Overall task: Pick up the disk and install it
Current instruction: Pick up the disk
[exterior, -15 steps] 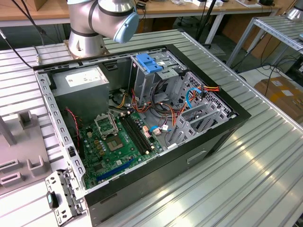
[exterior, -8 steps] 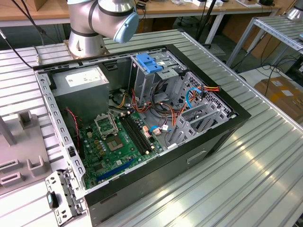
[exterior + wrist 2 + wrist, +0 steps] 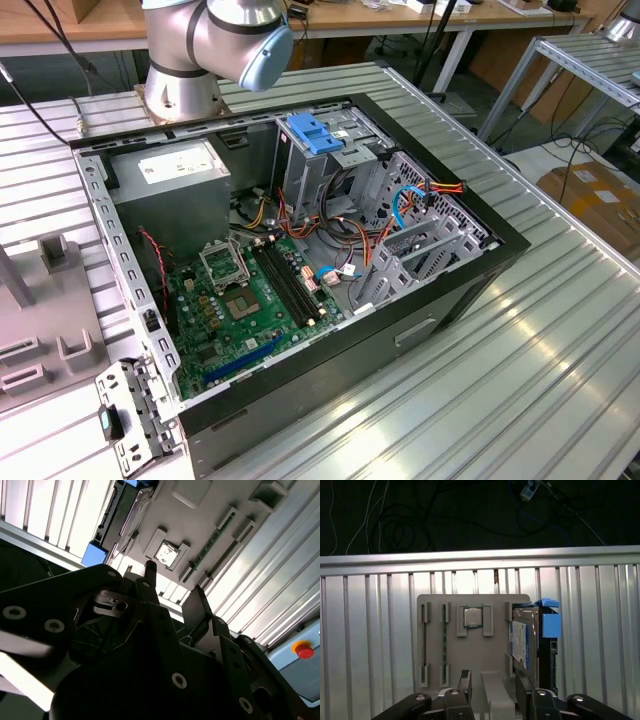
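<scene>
Black fingers of the claw stand partly open, released; just ahead of them lies a grey holder plate on a ribbed aluminium table; the disk stands on edge in a slot of that plate, just beyond one finger and apart from it, its blue rail on the side away from the claw; a processor chip sits straight ahead of the gap, a green memory stick farther to the other side; bare slats flank the plate; beyond it the table's edge rail gives way to dark floor with loose cables; in the exterior view an open computer case lies on the slatted top, bare slats lying to the exterior view's right, workbenches behind.
</scene>
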Robot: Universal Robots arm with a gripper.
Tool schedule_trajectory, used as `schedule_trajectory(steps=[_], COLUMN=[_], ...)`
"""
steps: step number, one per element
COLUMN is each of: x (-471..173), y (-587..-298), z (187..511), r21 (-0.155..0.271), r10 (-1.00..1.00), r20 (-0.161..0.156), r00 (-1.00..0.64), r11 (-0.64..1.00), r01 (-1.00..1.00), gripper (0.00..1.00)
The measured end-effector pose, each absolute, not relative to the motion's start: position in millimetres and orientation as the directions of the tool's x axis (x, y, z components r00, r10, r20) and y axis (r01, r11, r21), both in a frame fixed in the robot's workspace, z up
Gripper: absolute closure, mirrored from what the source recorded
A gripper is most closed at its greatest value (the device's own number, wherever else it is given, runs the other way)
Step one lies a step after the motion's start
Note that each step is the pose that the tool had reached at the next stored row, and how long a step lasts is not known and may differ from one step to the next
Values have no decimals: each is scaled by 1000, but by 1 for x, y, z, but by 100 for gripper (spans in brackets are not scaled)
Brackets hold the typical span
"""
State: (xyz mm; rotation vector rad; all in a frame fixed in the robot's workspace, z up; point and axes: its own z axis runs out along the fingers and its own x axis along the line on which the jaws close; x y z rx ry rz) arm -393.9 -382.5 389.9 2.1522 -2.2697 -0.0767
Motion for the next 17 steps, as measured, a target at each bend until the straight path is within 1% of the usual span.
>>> schedule_trajectory(steps=[17], x=[-394], y=[-367], z=[387], r21=[44], r10=[-998], r20=[-25], r00=[-54], r11=[52], r01=[-998], gripper=[52])
